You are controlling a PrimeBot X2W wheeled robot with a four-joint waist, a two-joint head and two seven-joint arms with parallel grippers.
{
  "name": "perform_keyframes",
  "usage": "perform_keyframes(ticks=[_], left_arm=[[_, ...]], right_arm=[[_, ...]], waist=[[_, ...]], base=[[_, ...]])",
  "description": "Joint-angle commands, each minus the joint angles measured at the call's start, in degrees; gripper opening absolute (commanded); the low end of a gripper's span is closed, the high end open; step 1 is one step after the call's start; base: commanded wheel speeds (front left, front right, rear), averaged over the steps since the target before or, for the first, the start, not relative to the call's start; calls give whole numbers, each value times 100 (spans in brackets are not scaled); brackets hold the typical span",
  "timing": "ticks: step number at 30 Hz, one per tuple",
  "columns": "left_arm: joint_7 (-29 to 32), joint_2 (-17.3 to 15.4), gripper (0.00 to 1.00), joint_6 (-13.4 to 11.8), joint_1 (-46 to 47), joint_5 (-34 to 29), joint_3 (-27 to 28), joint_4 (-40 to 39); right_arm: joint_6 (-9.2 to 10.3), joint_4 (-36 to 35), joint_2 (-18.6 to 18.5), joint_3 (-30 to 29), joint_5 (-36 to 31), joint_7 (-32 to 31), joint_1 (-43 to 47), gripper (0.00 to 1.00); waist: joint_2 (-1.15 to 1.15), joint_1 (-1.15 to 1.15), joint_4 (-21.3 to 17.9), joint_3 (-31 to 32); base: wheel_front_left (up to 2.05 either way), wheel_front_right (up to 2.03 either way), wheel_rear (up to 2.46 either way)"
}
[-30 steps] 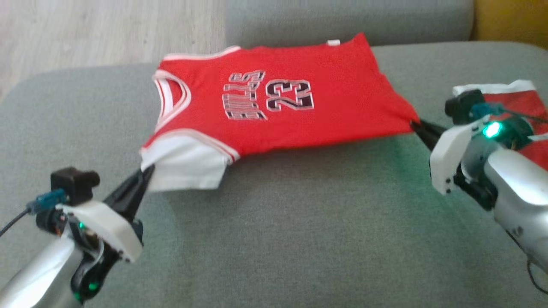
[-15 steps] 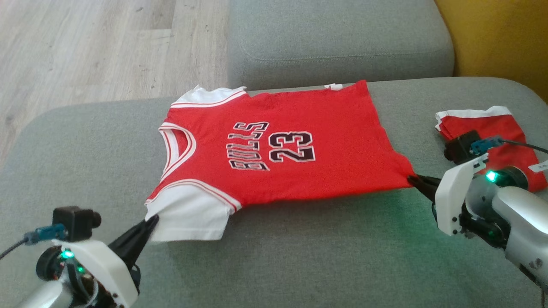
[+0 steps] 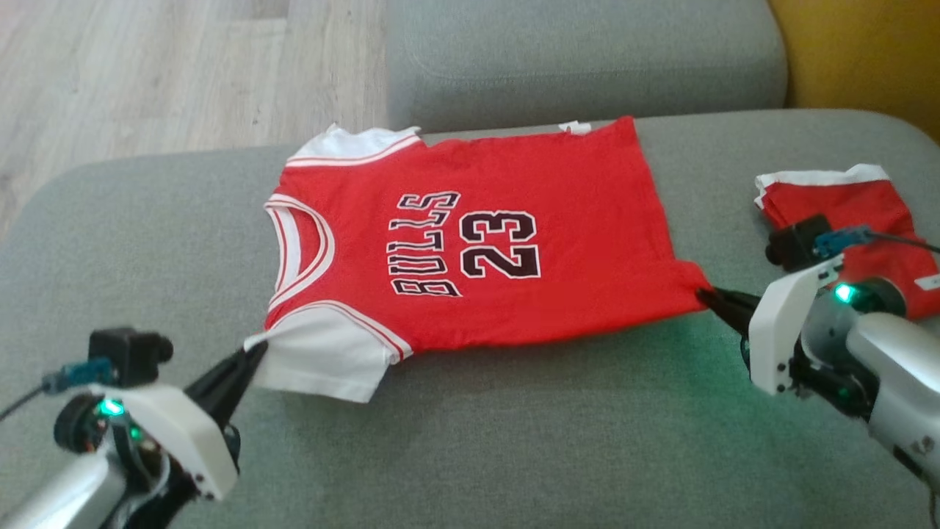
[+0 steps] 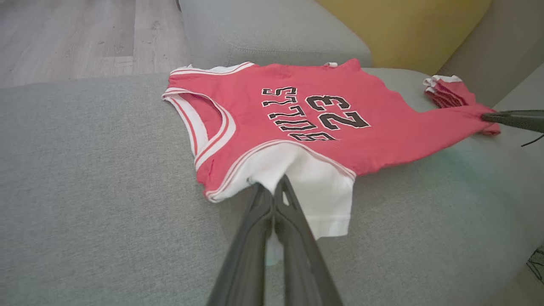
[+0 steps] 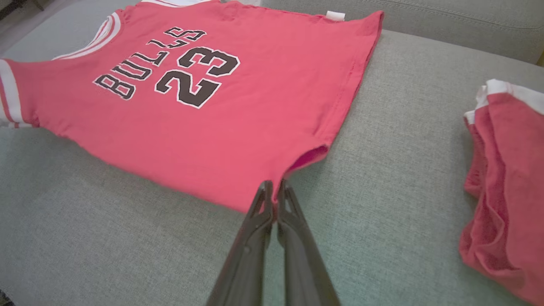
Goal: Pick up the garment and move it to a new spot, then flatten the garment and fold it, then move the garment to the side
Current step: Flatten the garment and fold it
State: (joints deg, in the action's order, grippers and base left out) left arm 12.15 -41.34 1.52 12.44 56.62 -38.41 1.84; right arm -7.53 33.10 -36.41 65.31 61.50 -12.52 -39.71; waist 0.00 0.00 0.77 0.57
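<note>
Clenching left gripper jaws on jersey's white sleeve, right gripper jaws on its hem corner, holding it spread over the sofa.

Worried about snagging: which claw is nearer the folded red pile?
Right. The right claw grips the jersey hem beside the folded red pile; the left claw holds the near white sleeve.

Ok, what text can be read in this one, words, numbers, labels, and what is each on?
"BULLS": black letters, white outline, on the chest of the jersey.
"23": black digits beside that word, on the same jersey.
Hem tag, white, at the jersey's far edge: too small to read.
White label on the folded red cloth: blurred, not readable.
</note>
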Motion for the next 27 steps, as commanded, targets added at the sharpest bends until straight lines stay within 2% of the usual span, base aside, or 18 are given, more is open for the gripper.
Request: perform_keyframes(ticks=[1, 6, 17, 27], left_arm=[[26, -187, 0, -4, 514, -51, 322, -60], [326, -102, 0, 19, 1021, -189, 231, 278], [1074, 167, 0, 340, 2687, -628, -61, 1598], [1347, 388, 0, 526, 3724, -1102, -496, 2542]], right_arm=[[4, -38, -62, -121, 8, 109, -231, 0], [4, 148, 74, -223, 36, 181, -461, 0], [4, 879, 599, -289, -28, 120, -1181, 0], [4, 1318, 928, -126, -95, 172, -1598, 0]], waist=[[0, 0, -5, -105], [0, 0, -12, -357], [0, 0, -156, -994], [0, 0, -275, -1401]], base=[[0, 0, 0], [0, 0, 0], [0, 0, 0], [0, 0, 0]])
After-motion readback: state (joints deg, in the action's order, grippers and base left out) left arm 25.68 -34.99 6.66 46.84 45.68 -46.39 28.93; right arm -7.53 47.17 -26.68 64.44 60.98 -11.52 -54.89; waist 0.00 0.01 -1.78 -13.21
